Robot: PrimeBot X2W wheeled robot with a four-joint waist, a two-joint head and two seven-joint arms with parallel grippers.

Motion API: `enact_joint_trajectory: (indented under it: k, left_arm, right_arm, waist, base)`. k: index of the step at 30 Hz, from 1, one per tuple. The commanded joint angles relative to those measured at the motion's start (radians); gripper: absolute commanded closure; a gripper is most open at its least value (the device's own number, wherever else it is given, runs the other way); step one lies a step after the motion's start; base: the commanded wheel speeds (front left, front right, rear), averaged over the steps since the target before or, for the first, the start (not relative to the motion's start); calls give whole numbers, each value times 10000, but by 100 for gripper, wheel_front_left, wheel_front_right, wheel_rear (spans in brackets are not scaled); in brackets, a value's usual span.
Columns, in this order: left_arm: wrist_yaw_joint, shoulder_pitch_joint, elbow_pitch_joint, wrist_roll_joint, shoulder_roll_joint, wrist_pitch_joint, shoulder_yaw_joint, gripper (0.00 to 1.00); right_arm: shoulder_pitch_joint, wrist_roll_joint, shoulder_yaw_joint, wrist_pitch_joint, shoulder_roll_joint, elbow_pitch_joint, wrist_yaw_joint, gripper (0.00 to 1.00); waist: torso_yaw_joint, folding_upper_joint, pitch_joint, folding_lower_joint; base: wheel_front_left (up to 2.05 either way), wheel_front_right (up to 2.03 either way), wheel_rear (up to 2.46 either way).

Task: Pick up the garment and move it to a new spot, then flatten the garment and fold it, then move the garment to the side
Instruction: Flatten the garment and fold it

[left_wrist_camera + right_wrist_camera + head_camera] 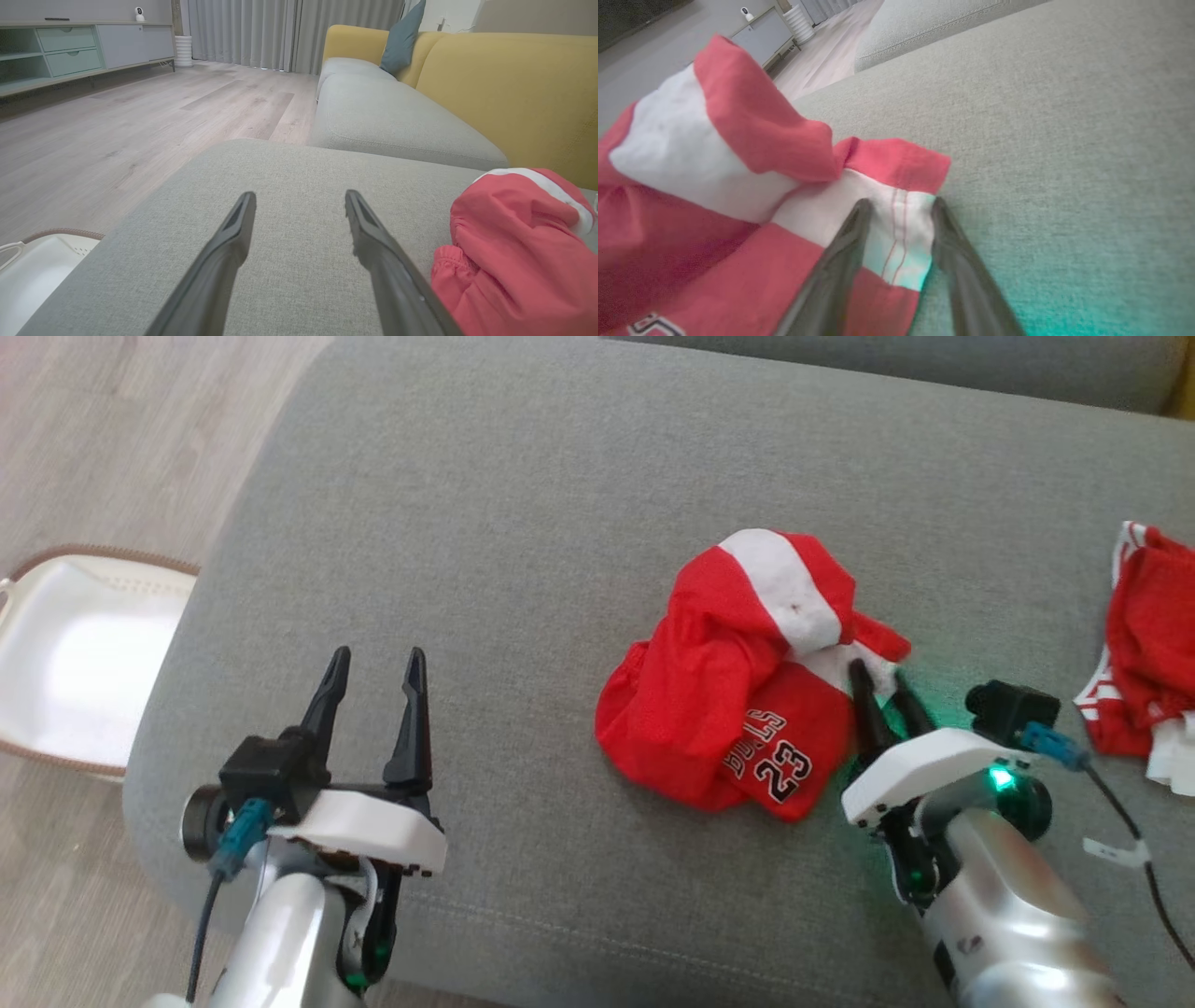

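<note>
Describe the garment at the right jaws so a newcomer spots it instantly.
On the grey sofa cushion, look right of centre for a crumpled red garment with a white band. Unlike the other red garment at the right edge, it shows "BULLS 23" lettering.

Left hand (378, 655) spread wide, right hand (878, 672) tilted down, less wide.

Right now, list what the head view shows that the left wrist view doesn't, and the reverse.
Head view adds: the right gripper straddling the white band of the red garment, the BULLS 23 print, a second red garment at far right. Left wrist view adds: yellow sofa back, teal cushion, cabinet, curtains. Shared: open left gripper, red garment, grey seat cushion, white basket.
</note>
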Motion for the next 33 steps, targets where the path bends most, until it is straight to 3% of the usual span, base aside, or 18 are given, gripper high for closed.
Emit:
enact_joint_trajectory:
  k: [1,9,15,24,28,33]
  left_arm:
    - [-21,-353,-289,94,27,-120,460,0]
    - [-47,-116,-235,196,-3,-120,639,0]
    - [30,183,-306,247,-21,-120,768,0]
    - [107,391,-419,243,-44,-120,709,0]
    - [138,376,-466,205,-51,-120,631,0]
    - [125,333,-451,156,-54,-120,601,0]
  right_arm:
    - [-293,16,405,-199,47,-88,-7,100]
    - [-80,-459,716,-528,47,-294,-7,100]
    - [570,-1809,256,-571,47,-1345,-7,100]
    - [984,-4708,-1587,137,30,-4354,-7,100]
    - [2132,-4779,-1340,910,42,-6197,-7,100]
    - [3588,-4155,-971,1407,44,-7259,-7,100]
  waist:
    - [-111,0,-93,0]
    - [-819,0,-716,0]
    - [-1476,0,-1305,0]
    - [-1932,0,-1722,0]
    - [-1929,0,-1664,0]
    - [-1980,0,-1545,0]
  base:
    - [0,0,0]
    - [0,0,0]
    - [0,0,0]
    - [0,0,0]
    - [0,0,0]
    - [0,0,0]
